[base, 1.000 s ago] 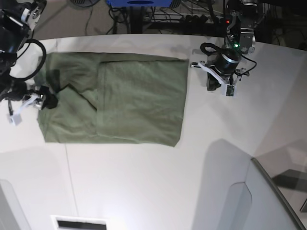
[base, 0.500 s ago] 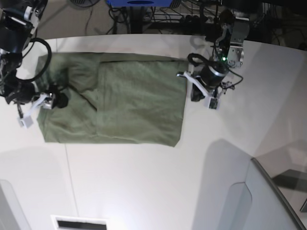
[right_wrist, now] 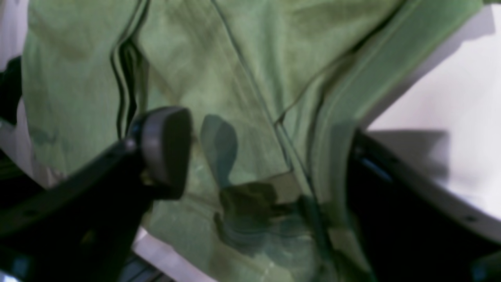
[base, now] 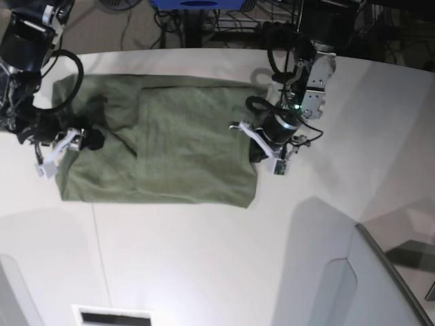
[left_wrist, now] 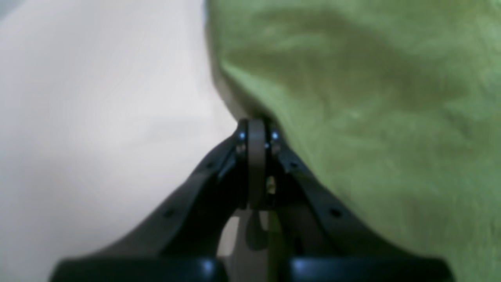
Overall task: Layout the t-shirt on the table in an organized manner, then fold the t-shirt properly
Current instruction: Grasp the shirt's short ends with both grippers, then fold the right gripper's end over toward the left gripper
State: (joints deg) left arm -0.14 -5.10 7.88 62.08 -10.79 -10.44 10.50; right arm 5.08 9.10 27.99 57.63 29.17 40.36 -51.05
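Note:
The olive-green t-shirt (base: 190, 142) lies flat on the white table (base: 204, 258), with its sides folded in to make a rough rectangle. My left gripper (base: 258, 151) is at the shirt's right edge. In the left wrist view the left gripper (left_wrist: 256, 131) is shut, with its tips touching the edge of the t-shirt (left_wrist: 372, 98). My right gripper (base: 85, 141) is over the shirt's left part. In the right wrist view the right gripper (right_wrist: 266, 176) is open and straddles wrinkled cloth and a hem band of the t-shirt (right_wrist: 235, 58).
A grey angled panel (base: 380, 285) stands at the front right. A thin dark seam line (base: 98, 251) runs across the table's front left. Cables and a blue object (base: 197, 3) lie beyond the curved far edge. A white part with a dark slot (base: 112, 316) sits at the front edge.
My left gripper has moved left and forward from the bare table to the shirt's right edge. My right gripper has moved right, onto the shirt's left part.

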